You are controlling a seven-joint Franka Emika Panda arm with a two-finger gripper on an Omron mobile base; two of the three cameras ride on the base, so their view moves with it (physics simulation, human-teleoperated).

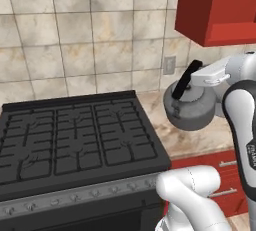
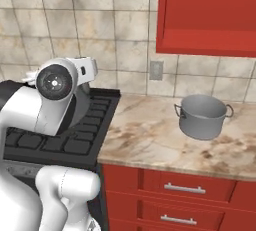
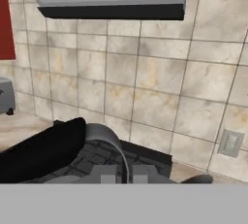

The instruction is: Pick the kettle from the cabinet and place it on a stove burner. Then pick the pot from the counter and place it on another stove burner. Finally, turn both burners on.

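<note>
Kettle (image 1: 189,109) aloft; pot (image 2: 202,116) on counter (image 2: 145,140)

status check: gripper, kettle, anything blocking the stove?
Gripper shut on kettle handle, kettle in the air over counter beside stove. Pot on counter, untouched. Burners bare, nothing in the way.

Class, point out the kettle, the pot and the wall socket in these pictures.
kettle (image 1: 192,110): left base view, on its grey body.
pot (image 2: 202,123): right base view, on its front wall.
wall socket (image 2: 156,70): right base view, on its plate.
</note>
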